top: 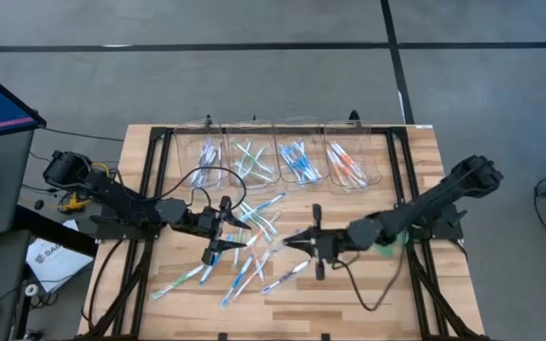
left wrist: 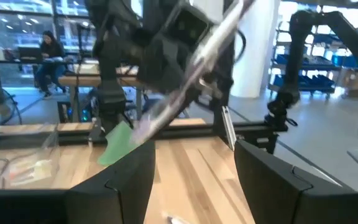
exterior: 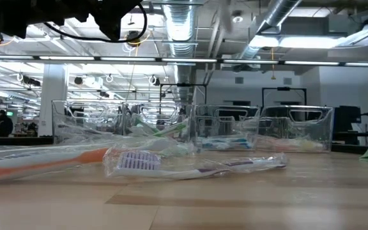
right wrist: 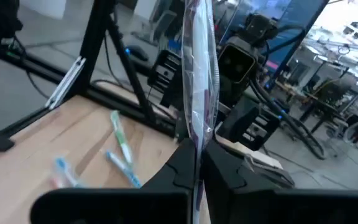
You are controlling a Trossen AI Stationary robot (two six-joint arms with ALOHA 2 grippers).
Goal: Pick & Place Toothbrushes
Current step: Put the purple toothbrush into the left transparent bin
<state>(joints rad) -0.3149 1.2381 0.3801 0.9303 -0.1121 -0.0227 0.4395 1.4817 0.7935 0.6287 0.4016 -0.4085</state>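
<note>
Loose wrapped toothbrushes (top: 245, 260) lie flat on the wooden table between my two arms; two of them show close up in the low view, an orange one (exterior: 37, 163) and a purple one (exterior: 190, 165). My right gripper (top: 294, 242) hovers over the table's middle, shut on one purple-accented toothbrush in a clear wrapper (right wrist: 197, 74), which also shows in the left wrist view (left wrist: 197, 62). My left gripper (top: 240, 232) faces it from the left, level and open (left wrist: 194, 186), with nothing between its fingers. My right gripper pinches the wrapped toothbrush between its two fingers, partway along its shaft (right wrist: 196, 140). The fingers come level from the table's right side and lie across the brush. The toothbrush stands steeply tilted, its long part sticking up above the fingers, clear of the table.
Clear bins (top: 278, 156) stand in a row along the far edge, each with toothbrushes of one colour. A peaked green piece stands under the right arm. Black frame rails (top: 401, 199) run along both table sides. Bare wood lies near the front edge (top: 349, 303).
</note>
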